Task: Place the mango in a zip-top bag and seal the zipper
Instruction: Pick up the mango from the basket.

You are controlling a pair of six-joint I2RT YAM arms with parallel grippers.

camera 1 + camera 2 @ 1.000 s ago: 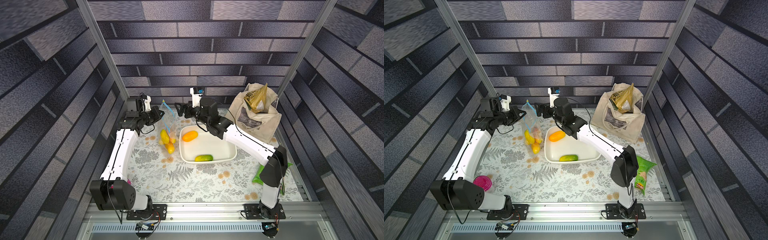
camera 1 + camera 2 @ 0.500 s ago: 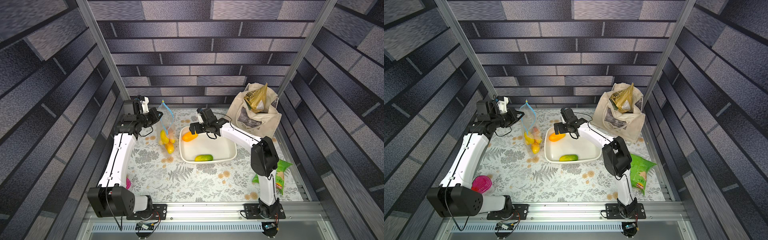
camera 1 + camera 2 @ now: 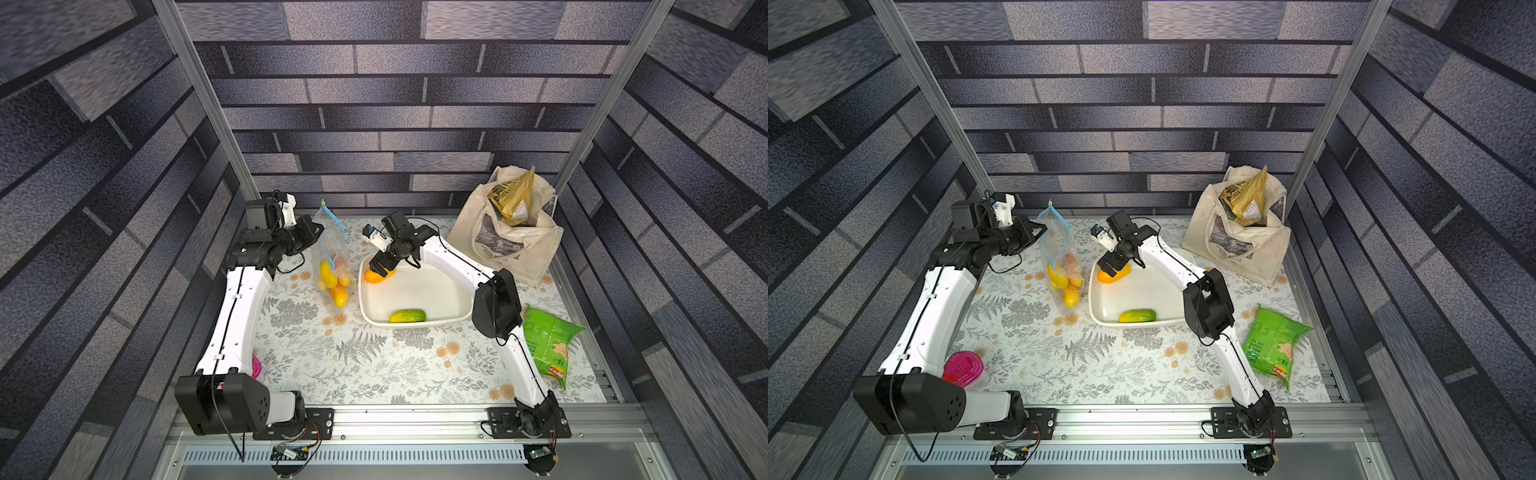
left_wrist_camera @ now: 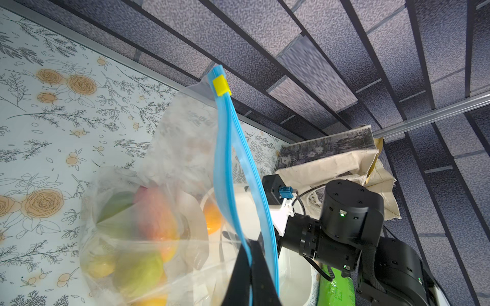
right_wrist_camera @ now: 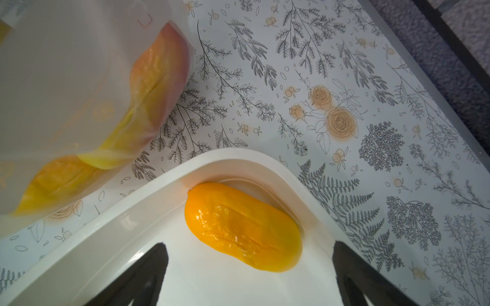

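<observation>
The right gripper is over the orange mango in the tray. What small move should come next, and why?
Probably lower the right gripper and close on the mango. Its jaws stand open on either side of the fruit, which lies in a corner of the white tray, not yet held. The left gripper holds the zip-top bag up by its zipper, mouth parted.

The table [image 3: 374, 365] wore a pale cloth printed with grey ferns and orange roses. A white tray [image 3: 428, 291] sat just off centre, toward 1 o'clock. A clear bag [image 3: 330, 249] stood upright just beside it at 11 o'clock; whether its lower end touched the cloth could not be told. A beige tote [image 3: 511, 245] slumped in the 2 o'clock corner, a green packet [image 3: 548, 345] lay at 4 o'clock, and a pink cup [image 3: 963, 368] stood at 8 o'clock.
</observation>
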